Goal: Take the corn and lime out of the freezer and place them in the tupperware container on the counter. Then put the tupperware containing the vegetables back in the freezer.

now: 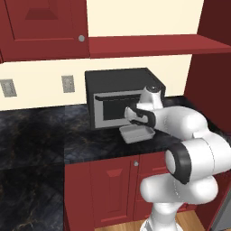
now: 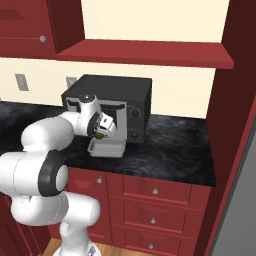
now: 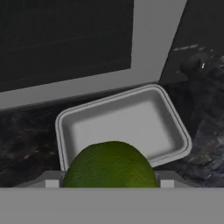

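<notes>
My gripper [image 2: 102, 132] is shut on the lime [image 3: 109, 165], a dark green round fruit that fills the bottom of the hand view. It hangs just above the tupperware container [image 3: 131, 118], a shallow light grey tray with nothing in it. The tray [image 1: 137, 134] stands on the black marbled counter [image 1: 36, 131] right in front of the microwave. From the right base view the lime [image 2: 100, 135] shows as a green spot under the hand, over the tray's [image 2: 106, 148] back edge. The corn is out of view.
A black microwave [image 1: 122, 83] stands directly behind the tray, its door close to my hand. Dark red drawers with round silver knobs [image 2: 155, 190] sit below the counter. A tall dark red panel [image 2: 240, 100] closes the right side, with a grey edge [image 2: 240, 210] beside it.
</notes>
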Robot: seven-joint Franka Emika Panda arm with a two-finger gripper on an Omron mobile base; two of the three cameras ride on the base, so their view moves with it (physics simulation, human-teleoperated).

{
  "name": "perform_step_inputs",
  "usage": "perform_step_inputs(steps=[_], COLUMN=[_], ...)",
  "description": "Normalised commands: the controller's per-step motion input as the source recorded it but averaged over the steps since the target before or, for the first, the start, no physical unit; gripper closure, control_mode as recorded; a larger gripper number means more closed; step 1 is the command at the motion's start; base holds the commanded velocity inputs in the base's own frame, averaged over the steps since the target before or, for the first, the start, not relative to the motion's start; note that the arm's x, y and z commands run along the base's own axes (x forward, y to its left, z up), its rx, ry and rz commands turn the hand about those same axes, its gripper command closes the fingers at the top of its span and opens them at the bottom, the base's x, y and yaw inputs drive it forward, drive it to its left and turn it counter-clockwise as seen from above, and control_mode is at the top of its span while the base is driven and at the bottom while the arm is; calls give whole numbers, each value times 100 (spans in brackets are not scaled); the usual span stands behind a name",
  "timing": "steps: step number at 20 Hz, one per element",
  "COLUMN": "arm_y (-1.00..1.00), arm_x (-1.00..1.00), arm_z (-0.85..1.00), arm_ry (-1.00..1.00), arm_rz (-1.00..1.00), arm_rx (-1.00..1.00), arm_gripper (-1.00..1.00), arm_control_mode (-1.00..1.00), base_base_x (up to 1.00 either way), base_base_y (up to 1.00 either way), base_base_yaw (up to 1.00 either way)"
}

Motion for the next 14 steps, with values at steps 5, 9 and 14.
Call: perform_step_inputs(steps=[5,9,14], arm_y=[8,6,12], arm_x=[43,30,5], arm_z=[-53,-47,-49], arm_ry=[0,0,0], arm_rz=[0,1,2], arm_rx=[0,0,0], arm_gripper=[100,100,100], arm_control_mode=[-100,-100,-100], base_base_x=[0,0,0], base_base_y=[0,0,0], base_base_yaw=[0,0,0])
